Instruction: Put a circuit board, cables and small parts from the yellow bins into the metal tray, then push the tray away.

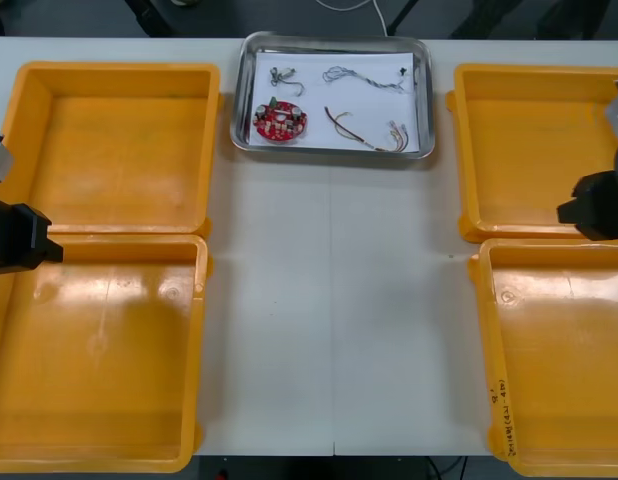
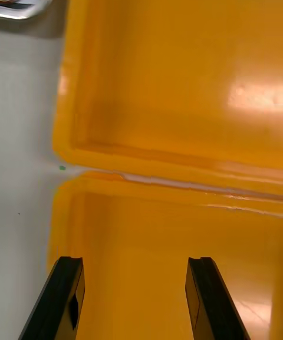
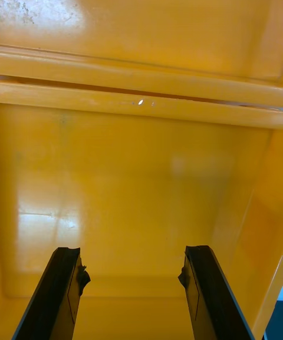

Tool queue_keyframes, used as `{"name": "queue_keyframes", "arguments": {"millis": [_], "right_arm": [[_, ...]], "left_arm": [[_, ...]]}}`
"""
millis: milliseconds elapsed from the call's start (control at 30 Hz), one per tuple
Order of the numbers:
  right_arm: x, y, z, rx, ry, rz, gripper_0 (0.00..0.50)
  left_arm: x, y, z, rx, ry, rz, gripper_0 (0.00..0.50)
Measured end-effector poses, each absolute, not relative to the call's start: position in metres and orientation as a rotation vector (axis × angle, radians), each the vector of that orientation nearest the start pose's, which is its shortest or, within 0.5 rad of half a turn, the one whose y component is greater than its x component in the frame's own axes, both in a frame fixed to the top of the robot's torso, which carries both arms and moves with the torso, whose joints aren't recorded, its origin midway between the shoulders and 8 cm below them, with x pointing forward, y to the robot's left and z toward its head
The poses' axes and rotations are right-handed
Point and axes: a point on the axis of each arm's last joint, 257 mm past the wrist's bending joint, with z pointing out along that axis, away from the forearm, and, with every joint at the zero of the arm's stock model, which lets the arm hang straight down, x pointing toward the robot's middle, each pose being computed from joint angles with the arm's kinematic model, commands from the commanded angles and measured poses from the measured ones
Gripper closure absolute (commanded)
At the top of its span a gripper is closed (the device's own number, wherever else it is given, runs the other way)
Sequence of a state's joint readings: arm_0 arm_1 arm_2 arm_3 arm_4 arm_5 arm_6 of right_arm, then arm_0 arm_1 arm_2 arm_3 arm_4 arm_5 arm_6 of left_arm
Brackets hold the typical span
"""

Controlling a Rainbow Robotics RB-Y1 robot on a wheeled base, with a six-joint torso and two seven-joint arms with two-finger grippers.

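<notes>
**Metal tray**: sits at the far edge of the tabletop, midway between the two grippers and well apart from both. It lies forward and inward of each. One corner of it shows past the right gripper's fingers, inward of the far right bin.

**Tray contents**, on the white lining:
- round red circuit board
- twisted blue and white cable
- red and yellow cable
- small metal parts, just beyond the board

**Yellow bins**: four.
- far left bin and near left bin, under and ahead of the left gripper
- far right bin and near right bin, under and ahead of the right gripper

Every bin floor that shows is bare.

**Left gripper**: at the left side of the tabletop, above the near left bin, with the seam between the two left bins just ahead of it. Its fingers are spread wide and hold nothing.

**Right gripper**: mirrors it at the right side, above the near right bin with the seam ahead. Its fingers are spread wide and hold nothing.

**Status (judged)**: loading looks complete, with board, cables and parts all in the tray. The tray's place at the far edge suggests the push is made as well. Little or nothing appears left to do.
</notes>
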State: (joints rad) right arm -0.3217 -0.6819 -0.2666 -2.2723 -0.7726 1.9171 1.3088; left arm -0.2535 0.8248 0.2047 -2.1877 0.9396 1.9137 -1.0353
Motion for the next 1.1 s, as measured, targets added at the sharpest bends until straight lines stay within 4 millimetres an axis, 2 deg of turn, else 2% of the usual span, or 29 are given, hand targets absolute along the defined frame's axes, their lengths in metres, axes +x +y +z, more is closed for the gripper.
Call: {"name": "queue_keyframes", "arguments": {"millis": [200,367,533,733,1100], "right_arm": [[0.408,-0.365,-0.123,0.043,2.550,0.070,0.000],[0.402,-0.386,-0.136,0.104,2.596,0.047,0.000],[0.387,-0.405,-0.162,0.153,2.666,0.022,0.000],[0.387,-0.416,-0.179,0.210,2.672,0.042,0.000],[0.407,-0.416,-0.176,0.204,2.600,0.040,0.000]], "left_arm": [[0.381,0.332,-0.155,-0.129,2.703,-0.100,0.000],[0.381,0.332,-0.155,-0.129,2.703,-0.100,0.000],[0.381,0.332,-0.155,-0.129,2.703,-0.100,0.000],[0.381,0.332,-0.155,-0.129,2.703,-0.100,0.000],[0.381,0.332,-0.155,-0.129,2.703,-0.100,0.000]]}}
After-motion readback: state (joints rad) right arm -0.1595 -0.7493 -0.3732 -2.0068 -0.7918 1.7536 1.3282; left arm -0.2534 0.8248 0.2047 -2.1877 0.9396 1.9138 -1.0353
